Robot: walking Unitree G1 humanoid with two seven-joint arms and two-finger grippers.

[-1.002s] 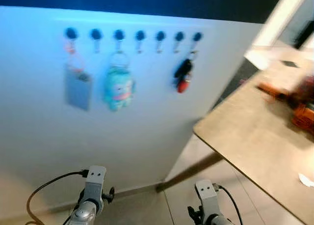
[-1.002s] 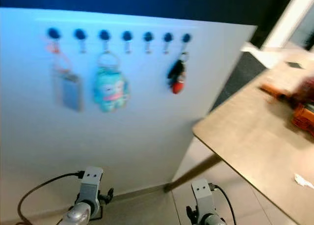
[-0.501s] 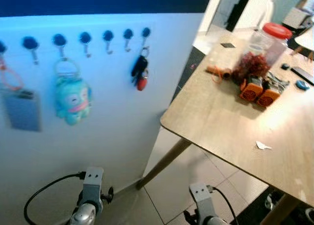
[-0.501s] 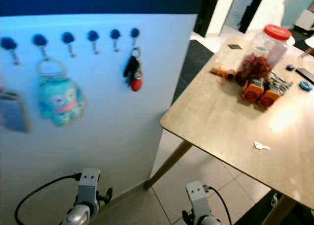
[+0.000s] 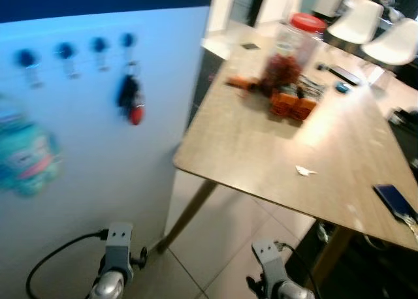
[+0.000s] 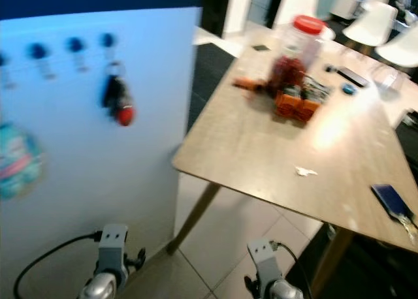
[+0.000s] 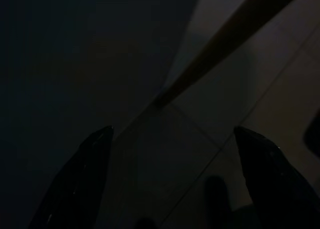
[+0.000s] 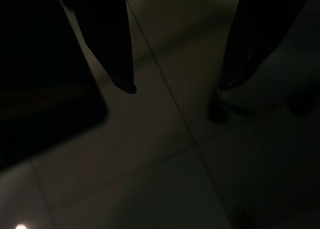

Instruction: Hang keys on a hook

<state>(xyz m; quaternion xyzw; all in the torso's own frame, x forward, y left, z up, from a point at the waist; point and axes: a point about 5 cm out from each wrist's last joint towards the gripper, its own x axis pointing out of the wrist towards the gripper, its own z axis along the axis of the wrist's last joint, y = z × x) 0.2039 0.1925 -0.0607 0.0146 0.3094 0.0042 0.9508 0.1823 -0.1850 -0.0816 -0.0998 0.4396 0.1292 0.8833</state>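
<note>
Both arms hang idle over the tiled floor (image 6: 228, 247). The left tool (image 7: 172, 159) has its fingers spread wide, as does the right tool (image 8: 175, 86), and both are empty. The keys (image 5: 131, 98) with a red fob hang on the rightmost hook (image 5: 127, 40) of the white panel (image 5: 98, 149), left of the table (image 5: 261, 155). Any writing is too blurred to read.

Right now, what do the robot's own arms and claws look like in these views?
Both arms are silver-grey metal. The left arm ends in a boxy wrist block with two small dark dots on its face, and a black cable loops out to its side. The right arm has a similar block and a thinner black cable. Each claw, left claw and right claw, has two long, tapering glossy black fingers.
</note>
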